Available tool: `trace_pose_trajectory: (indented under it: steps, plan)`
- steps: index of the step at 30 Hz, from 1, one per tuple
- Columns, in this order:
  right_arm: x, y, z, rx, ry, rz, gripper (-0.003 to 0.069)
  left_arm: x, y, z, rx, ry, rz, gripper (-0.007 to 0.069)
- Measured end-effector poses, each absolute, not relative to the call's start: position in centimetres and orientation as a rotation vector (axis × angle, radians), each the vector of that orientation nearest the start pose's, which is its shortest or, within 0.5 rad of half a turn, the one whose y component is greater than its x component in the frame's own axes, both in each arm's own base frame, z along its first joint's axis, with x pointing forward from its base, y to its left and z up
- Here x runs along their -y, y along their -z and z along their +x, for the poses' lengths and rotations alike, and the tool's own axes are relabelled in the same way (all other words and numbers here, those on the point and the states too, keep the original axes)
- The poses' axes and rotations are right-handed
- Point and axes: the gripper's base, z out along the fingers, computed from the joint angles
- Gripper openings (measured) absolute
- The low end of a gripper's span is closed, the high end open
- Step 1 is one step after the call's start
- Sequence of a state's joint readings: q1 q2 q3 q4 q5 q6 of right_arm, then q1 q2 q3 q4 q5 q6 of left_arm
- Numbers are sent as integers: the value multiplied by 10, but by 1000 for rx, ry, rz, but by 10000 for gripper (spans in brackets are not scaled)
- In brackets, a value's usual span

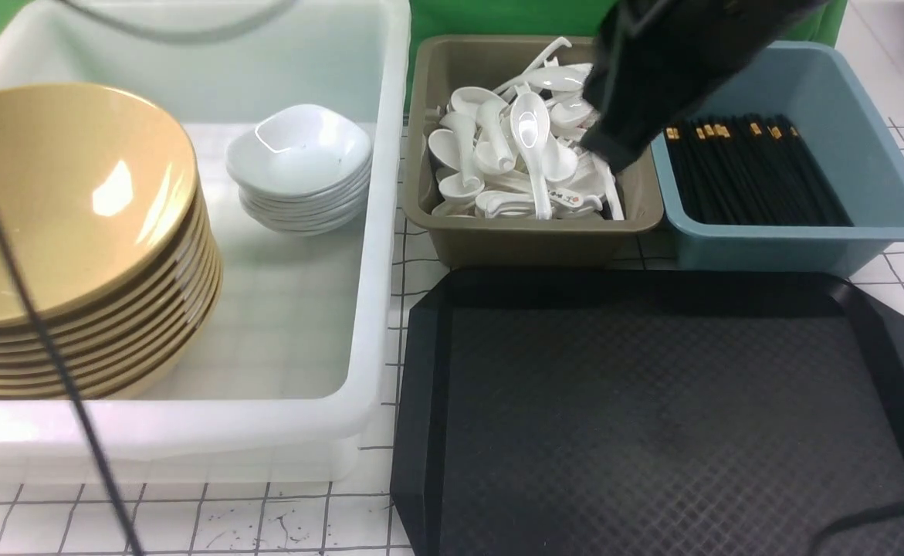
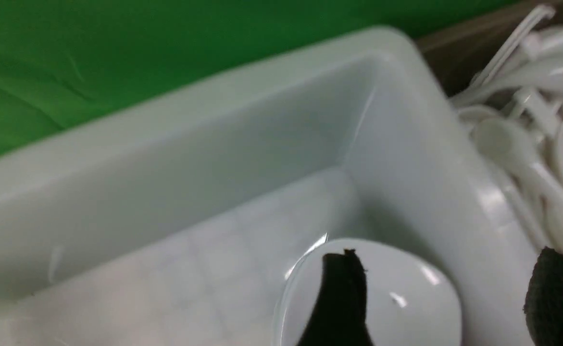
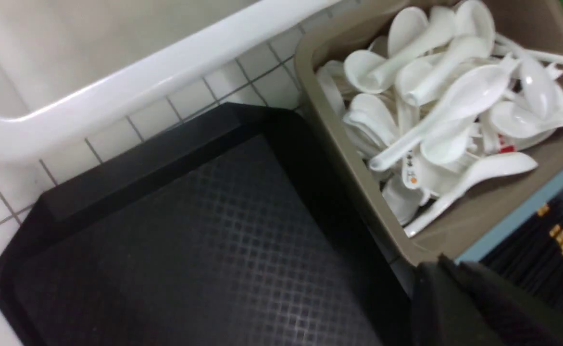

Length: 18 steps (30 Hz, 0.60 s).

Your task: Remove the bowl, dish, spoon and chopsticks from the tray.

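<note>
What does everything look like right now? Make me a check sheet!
Surface: white tiled table; tray shows nothing on it.
Job's things: bowls and dishes stacked in white bin; spoons in olive bin; chopsticks in blue bin.
Clutter: nothing seen.
End effectors: left end effector open over the dishes; right end effector shut, above olive bin.
Cables: one cable crosses the bowls; second cable over tray corner.
Surroundings: green backdrop.

White gridded table carrying a tray and three bins.
The black tray lies at five o'clock, a white bin at nine, an olive bin at twelve, a blue bin at two.
</note>
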State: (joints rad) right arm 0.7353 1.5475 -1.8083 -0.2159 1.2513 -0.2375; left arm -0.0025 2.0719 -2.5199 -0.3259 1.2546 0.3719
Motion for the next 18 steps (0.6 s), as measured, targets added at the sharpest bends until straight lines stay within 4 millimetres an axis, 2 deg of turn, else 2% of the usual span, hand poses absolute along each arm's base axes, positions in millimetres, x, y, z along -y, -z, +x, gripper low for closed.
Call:
trace_pose_trajectory:
  steps: [1,2,3,4,5,6,7,9,11,15,17,18]
  plan:
    - [-193,-446,241,-2157,57,-1125,76,28,-456,430,-2170,198,455,330]
    - [-185,-448,233,-2164,51,-1106,78,27,-476,414,-2128,172,450,253]
    - [-184,-448,231,-2165,51,-1104,78,27,-476,414,-2128,172,450,242]
    - [-178,-447,224,-2172,49,-1099,79,26,-490,402,-2099,148,445,184]
    - [-168,-442,213,-2183,47,-1091,81,23,-511,379,-2059,105,430,84]
    - [-163,-437,208,-2194,45,-1087,83,23,-515,373,-2057,95,424,59]
    - [-156,-434,201,-2187,38,-1077,84,21,-525,357,-2046,74,414,22]
    - [-146,-433,188,-2162,18,-1051,85,20,-528,346,-2054,56,410,6]
    - [-133,-429,173,-2115,-10,-1019,86,17,-526,329,-2094,29,402,-5]
    - [-114,-428,151,-2011,-74,-942,86,12,-502,303,-2223,-3,382,-7]
    - [-100,-424,134,-1906,-115,-902,87,9,-472,272,-2343,-14,362,-7]
    - [-96,-423,128,-1870,-127,-890,87,9,-465,262,-2358,-9,352,-7]
